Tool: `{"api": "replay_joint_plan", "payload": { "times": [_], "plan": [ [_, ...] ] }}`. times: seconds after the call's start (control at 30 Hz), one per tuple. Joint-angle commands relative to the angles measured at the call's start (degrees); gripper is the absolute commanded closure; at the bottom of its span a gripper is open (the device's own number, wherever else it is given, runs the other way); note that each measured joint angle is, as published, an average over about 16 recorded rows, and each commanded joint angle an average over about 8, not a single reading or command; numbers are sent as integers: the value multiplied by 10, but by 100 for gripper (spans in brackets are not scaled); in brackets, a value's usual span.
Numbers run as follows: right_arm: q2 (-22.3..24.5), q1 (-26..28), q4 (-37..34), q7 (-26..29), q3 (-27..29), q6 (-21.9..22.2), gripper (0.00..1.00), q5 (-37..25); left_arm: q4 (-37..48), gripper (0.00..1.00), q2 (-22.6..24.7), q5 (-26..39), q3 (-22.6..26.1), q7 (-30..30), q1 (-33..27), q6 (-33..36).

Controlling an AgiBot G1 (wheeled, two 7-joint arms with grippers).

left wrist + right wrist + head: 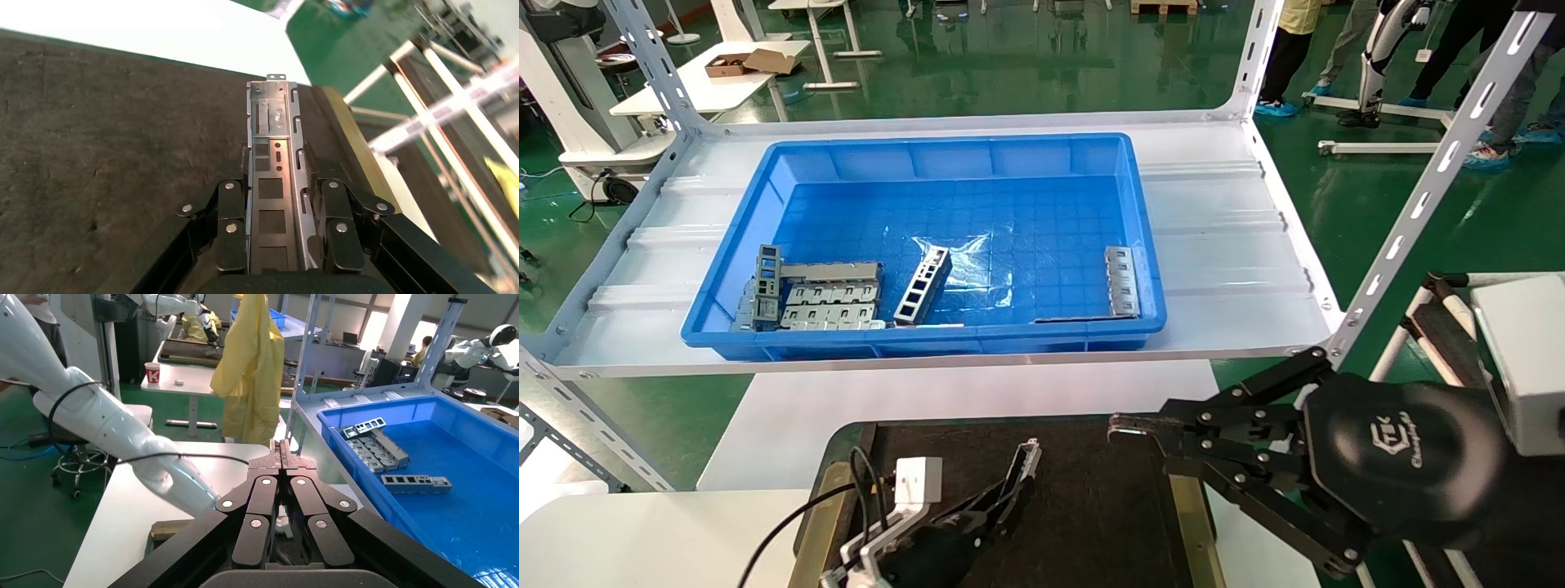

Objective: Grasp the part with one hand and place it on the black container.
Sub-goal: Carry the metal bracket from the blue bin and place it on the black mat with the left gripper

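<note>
The left gripper (276, 202) clamps the part (276, 165) low over the black container (1091, 506), perhaps touching. The right gripper (1120, 426), fingers pressed together and empty, hovers beside it. Behind, a blue bin (944, 163) of grey pieces sits on a white shelf (1222, 245).

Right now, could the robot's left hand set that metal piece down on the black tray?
Probably yes. The left gripper is shut on the part and hangs over bare floor of the black container; nothing lies beneath it.
</note>
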Motion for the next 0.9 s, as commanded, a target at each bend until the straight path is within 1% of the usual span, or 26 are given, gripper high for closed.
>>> {"api": "replay_joint_plan", "payload": {
  "times": [0.03,0.2,0.4,0.6,0.9],
  "plan": [
    [0,0,0,0,0,0,100,0,15,100,23,-1,5,-5,-3,-28],
    [0,0,0,0,0,0,100,0,55,100,72,-10,9,-14,-18,-79],
    [0,0,0,0,0,0,100,0,87,100,106,-12,9,-16,-30,-110],
    [0,0,0,0,0,0,100,0,109,100,123,-10,6,-17,-33,-122],
    [0,0,0,0,0,0,100,0,123,100,131,-5,1,-27,-31,-130]
  ]
}}
